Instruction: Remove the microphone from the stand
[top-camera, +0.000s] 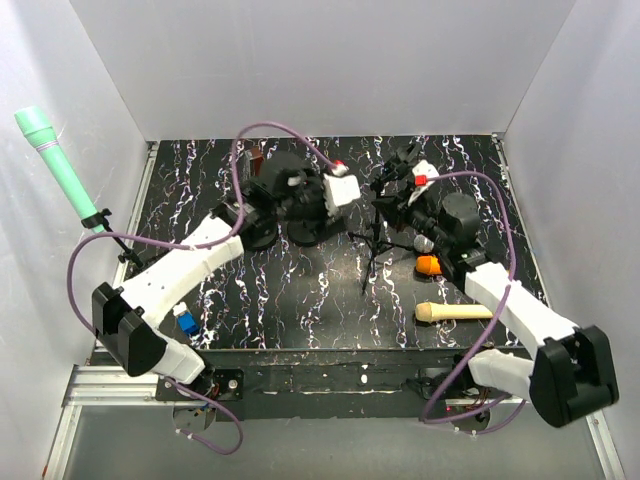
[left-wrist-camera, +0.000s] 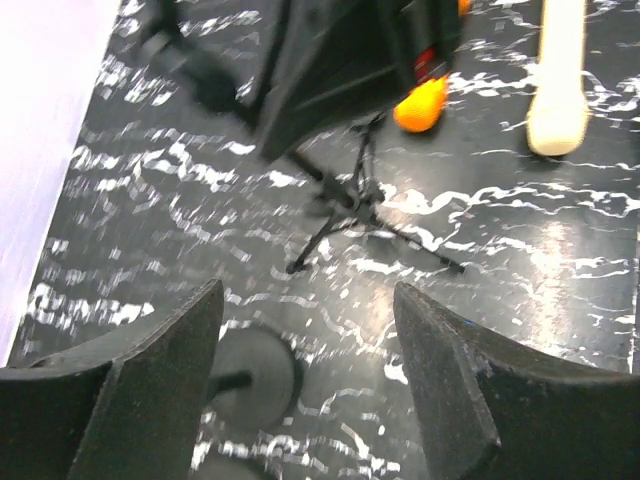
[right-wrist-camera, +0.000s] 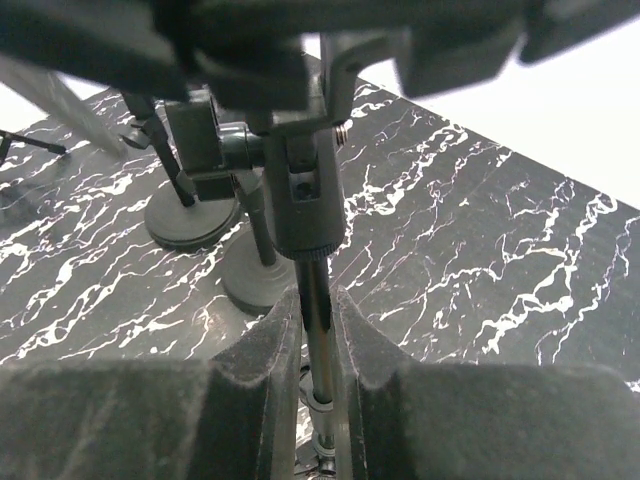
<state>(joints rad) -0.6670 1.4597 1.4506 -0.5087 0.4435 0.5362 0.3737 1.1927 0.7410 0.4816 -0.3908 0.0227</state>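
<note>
Top external view: black white-veined marble-pattern table (top-camera: 300, 300) is boxed in by white walls, with both arms reaching toward its middle.

Left gripper (left-wrist-camera: 308, 300): released. The dark fingers stand apart with nothing between them, above a black round-base stand (left-wrist-camera: 255, 368).

Right gripper (right-wrist-camera: 318, 300): clenched on the thin black pole (right-wrist-camera: 318, 335) of the black tripod microphone stand (top-camera: 372, 250). The pads press it from both sides just below a black collar and clip block. The pole stands upright.

The tripod legs are splayed on the table near centre, between the two grippers.

Task microphone: orange-bodied microphone. It sits right of the tripod, close against the right arm's wrist and largely hidden by it. In the left wrist view only a rounded, glossy orange end pokes out under the dark, blurred gripper mass. I cannot tell whether it sits in the clip.

A cream microphone (top-camera: 455, 312) lies flat on the table, nearer the front edge and apart from the orange one.

A mint-green microphone (top-camera: 48, 150) is tilted on a separate thin stand at the far left wall.

A small blue-and-white object (top-camera: 186, 323) lies beside the left arm's base link.
</note>
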